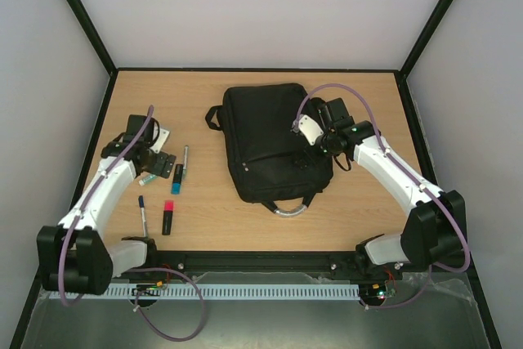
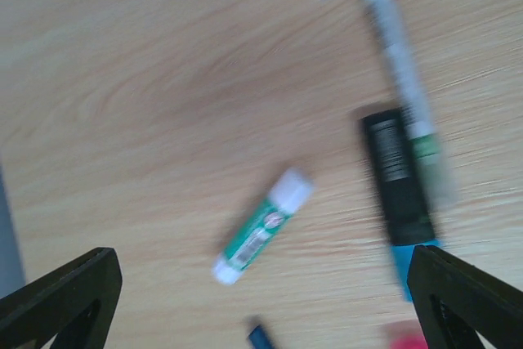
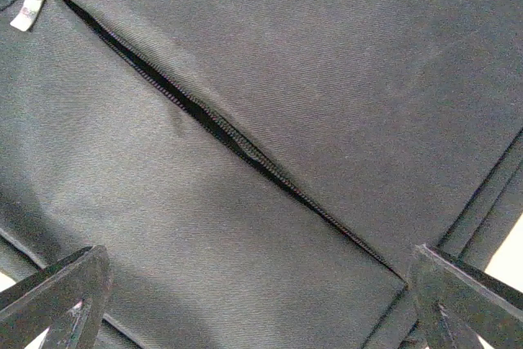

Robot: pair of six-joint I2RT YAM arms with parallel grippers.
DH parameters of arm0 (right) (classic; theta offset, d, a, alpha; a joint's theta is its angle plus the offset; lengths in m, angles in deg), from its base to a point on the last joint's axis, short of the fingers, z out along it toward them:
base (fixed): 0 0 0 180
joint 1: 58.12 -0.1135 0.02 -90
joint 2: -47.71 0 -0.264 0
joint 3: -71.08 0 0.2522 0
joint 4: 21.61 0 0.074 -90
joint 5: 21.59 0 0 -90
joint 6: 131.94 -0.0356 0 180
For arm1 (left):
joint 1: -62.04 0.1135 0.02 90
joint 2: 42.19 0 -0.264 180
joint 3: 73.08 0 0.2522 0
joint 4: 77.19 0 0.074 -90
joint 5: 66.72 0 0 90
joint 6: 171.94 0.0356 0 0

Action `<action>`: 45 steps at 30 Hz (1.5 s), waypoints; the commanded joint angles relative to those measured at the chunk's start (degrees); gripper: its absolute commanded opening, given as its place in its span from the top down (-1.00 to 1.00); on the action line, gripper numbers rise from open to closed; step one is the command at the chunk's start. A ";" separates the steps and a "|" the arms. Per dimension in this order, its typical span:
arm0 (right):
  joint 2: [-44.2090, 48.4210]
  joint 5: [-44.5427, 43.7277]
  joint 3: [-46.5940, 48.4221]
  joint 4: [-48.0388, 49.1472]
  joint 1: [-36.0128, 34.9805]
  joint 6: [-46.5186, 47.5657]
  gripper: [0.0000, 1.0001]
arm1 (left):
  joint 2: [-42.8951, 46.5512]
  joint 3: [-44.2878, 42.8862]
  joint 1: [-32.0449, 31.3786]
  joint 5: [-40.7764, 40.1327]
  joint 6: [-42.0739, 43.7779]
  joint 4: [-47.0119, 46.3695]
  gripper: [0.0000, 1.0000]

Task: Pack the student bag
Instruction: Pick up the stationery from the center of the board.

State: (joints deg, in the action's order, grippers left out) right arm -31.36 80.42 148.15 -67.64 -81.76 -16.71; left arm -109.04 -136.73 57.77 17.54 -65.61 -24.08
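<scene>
The student bag [image 1: 265, 140] is a large black backpack lying flat mid-table, its silver-grey handle loop [image 1: 290, 211] toward the near edge. My right gripper [image 1: 313, 138] hovers open over the bag's right side. In the right wrist view it [image 3: 261, 308] is open and empty above the black fabric [image 3: 343, 79] and a zip line [image 3: 229, 136] that gapes slightly, with the metal pull [image 3: 30, 7] at top left. My left gripper [image 1: 158, 163] is open and empty over the stationery left of the bag. In the left wrist view it [image 2: 261, 308] is just above a green-and-white glue stick [image 2: 263, 226].
Left of the bag on the wooden table [image 1: 359, 226] lie the glue stick [image 1: 149, 178], a green pen [image 1: 185, 158], a black-and-blue marker [image 1: 177, 179], a blue pen [image 1: 143, 214] and a red-and-black marker [image 1: 167, 218]. The green pen [image 2: 404, 79] and black marker [image 2: 398, 181] also show in the left wrist view.
</scene>
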 commanded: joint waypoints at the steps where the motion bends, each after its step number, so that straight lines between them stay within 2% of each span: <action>1: 0.01 -3.09 -0.07 0.94 -0.09 0.07 -0.99 | -6.46 1.36 4.51 -12.64 -4.48 -0.08 -0.98; 4: -0.33 -4.95 -0.16 1.70 -0.03 -0.68 -0.99 | -9.19 0.10 8.42 -10.70 -6.42 1.82 -0.98; 7: -0.71 -5.47 0.04 1.47 0.06 -0.34 -0.98 | -6.85 0.70 10.84 -10.44 -5.81 -0.52 -0.98; 11: -1.06 -4.22 0.51 1.16 0.42 -0.76 -0.98 | -5.08 2.28 11.35 -14.41 -6.27 -2.70 -0.98; 14: -1.18 -2.49 0.61 0.71 0.52 -0.48 -0.98 | -6.93 3.40 12.74 -14.25 -3.73 -1.57 -0.98; 15: -1.22 -1.93 0.59 0.48 0.52 -0.19 -0.98 | -8.14 3.20 13.88 -12.32 -3.02 -0.07 -0.98; 18: -1.32 -0.73 0.33 -0.37 0.52 0.62 -0.99 | -11.15 1.31 21.16 1.19 0.18 5.48 -0.98; 20: -1.43 -0.05 0.40 -1.16 0.52 1.18 -0.98 | -9.52 1.03 25.34 10.25 4.24 6.76 -0.86; 22: -1.68 0.42 0.64 -1.82 0.52 1.44 -0.95 | -6.57 1.94 26.22 13.41 9.16 7.32 -0.75; 27: -3.34 0.89 1.86 -3.67 0.52 1.92 -0.90 | -2.26 7.79 26.31 9.24 16.36 9.14 -0.64; 31: -4.31 1.83 2.24 -3.40 0.48 1.77 -0.88 | 0.69 13.98 26.54 5.86 19.33 8.69 -0.67; 40: -2.73 3.33 0.24 -2.94 0.52 0.67 -0.88 | -1.38 16.37 26.52 6.22 19.26 5.44 -0.68; 45: -1.28 3.79 -1.67 -2.68 0.52 0.28 -0.88 | -4.67 16.69 26.52 5.56 17.15 2.64 -0.45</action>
State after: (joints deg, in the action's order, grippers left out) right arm -34.66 82.72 148.17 -68.23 -81.43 -15.62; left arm -111.29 -120.71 83.98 23.97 -47.66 -19.40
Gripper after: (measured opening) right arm 0.938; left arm 0.777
